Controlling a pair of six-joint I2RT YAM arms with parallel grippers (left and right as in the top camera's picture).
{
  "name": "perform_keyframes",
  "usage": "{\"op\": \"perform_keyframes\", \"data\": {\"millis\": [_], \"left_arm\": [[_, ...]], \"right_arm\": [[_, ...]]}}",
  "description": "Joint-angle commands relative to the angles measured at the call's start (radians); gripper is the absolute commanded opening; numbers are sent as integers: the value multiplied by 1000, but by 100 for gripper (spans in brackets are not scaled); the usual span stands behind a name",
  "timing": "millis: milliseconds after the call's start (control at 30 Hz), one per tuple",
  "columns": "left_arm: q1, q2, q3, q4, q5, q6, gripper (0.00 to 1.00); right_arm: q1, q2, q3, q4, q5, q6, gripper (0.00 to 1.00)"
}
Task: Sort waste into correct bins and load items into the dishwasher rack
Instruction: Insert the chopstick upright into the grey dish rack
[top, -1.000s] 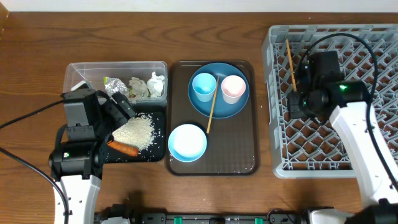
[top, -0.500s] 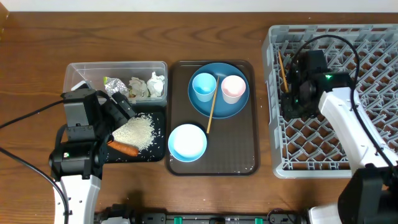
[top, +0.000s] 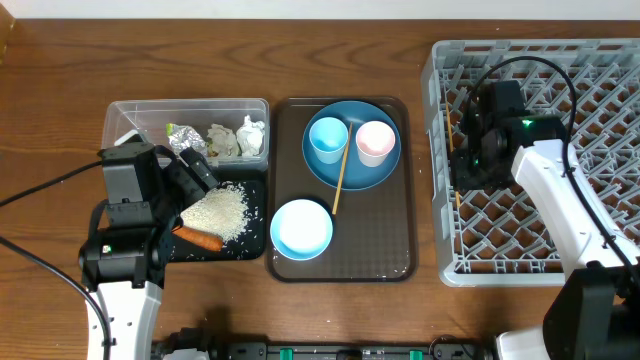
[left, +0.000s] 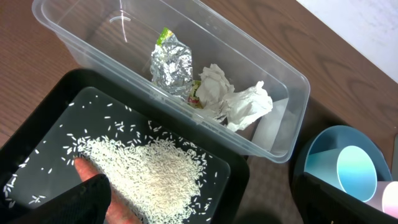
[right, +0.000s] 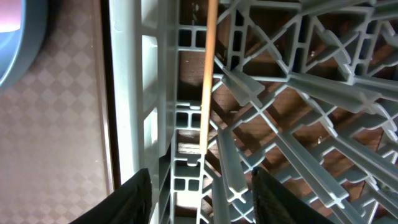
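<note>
My right gripper (top: 468, 165) (right: 202, 199) is open over the left edge of the grey dishwasher rack (top: 590, 60) (right: 298, 149). One wooden chopstick (right: 208, 74) lies in the rack along its left wall, ahead of the fingers. The other chopstick (top: 339, 180) rests across the dark-blue plate (top: 370, 175) beside the light-blue cup (top: 328, 138) and pink cup (top: 375, 142). The white bowl (top: 301, 228) sits in front. My left gripper (top: 192, 175) (left: 211, 205) is open over the black tray (top: 255, 195) holding rice (left: 155, 174) and the carrot (top: 200, 239).
The clear tub (top: 120, 120) (left: 261, 56) behind the black tray holds the foil wrapper (left: 171, 62) and tissue wads (left: 236, 102). The plate, cups and bowl stand on a brown serving tray (top: 380, 250) between the bins and the rack.
My right gripper moved down at the rack's left edge and let go of the chopstick. The chopstick now lies lower in the rack. The left arm has not moved.
</note>
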Motion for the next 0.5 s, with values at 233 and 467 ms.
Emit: {"op": "perform_keyframes", "data": {"millis": [233,467], "left_arm": [[5,0,18,0,-5,9,95],[5,0,18,0,-5,9,95]], "right_arm": [[7,4,122,-81,-460,42,42],[120,2,121,-89,-544,107,42]]}}
